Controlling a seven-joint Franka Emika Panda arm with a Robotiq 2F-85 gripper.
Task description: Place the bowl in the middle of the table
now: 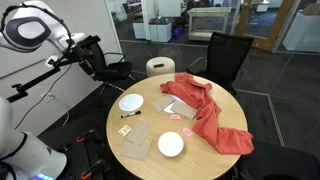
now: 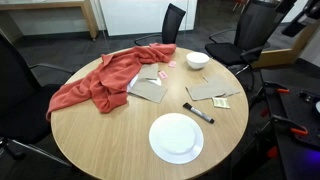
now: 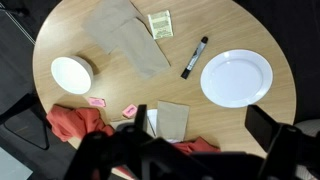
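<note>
The white bowl (image 3: 72, 74) sat near the round table's (image 3: 230, 35) edge beside brown napkins (image 3: 125, 35); the gripper (image 3: 200, 128) hovered above, jaws apart, empty.

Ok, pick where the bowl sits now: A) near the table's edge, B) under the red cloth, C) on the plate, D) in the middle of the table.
A: the bowl sits close to the rim of the table, apart from the plate and the red cloth.

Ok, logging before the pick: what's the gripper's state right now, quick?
Gripper: open, holding nothing, fingers spread above the table, clear of the bowl.
</note>
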